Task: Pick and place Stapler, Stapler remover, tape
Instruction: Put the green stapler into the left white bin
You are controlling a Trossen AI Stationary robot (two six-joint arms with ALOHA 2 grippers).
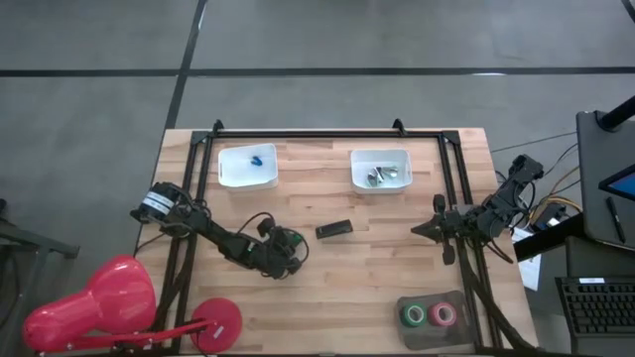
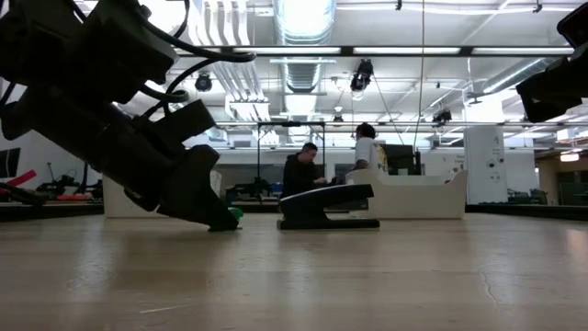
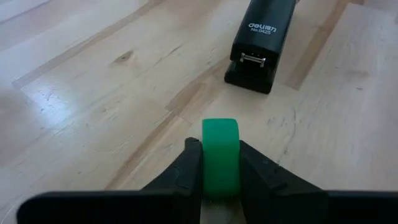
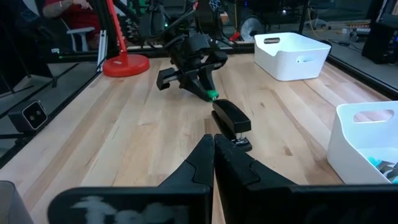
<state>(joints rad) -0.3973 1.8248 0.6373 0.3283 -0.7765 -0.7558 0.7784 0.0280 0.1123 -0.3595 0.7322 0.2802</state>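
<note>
My left gripper [image 1: 294, 248] is low over the table's middle and shut on a small green tape roll [image 3: 221, 149]. The roll also shows in the low view [image 2: 235, 213] and the right wrist view [image 4: 212, 94]. The black stapler [image 1: 333, 229] lies flat on the table just past the roll, toward the right; it also shows in the left wrist view [image 3: 261, 43]. My right gripper [image 4: 214, 142] is shut and empty. It hovers at the table's right side [image 1: 421, 229] and points toward the stapler [image 4: 231, 121]. My left gripper pinches the green roll between its two fingers [image 3: 186, 163], one on each flat side. The roll stands on edge with its outer rim [image 3: 221, 132] showing past the fingertips. The fingers slant down from the table's left. The roll is at table height; I cannot tell whether it touches the wood.
A white bin [image 1: 248, 166] with a blue piece stands at the back left. A second white bin [image 1: 381, 169] holds metal pieces. A dark tray [image 1: 432, 315] with a green and a red tape roll sits at the near right. A red lamp [image 1: 213, 319] stands at the near left. A black frame rail [image 1: 327, 133] runs along the far edge.
</note>
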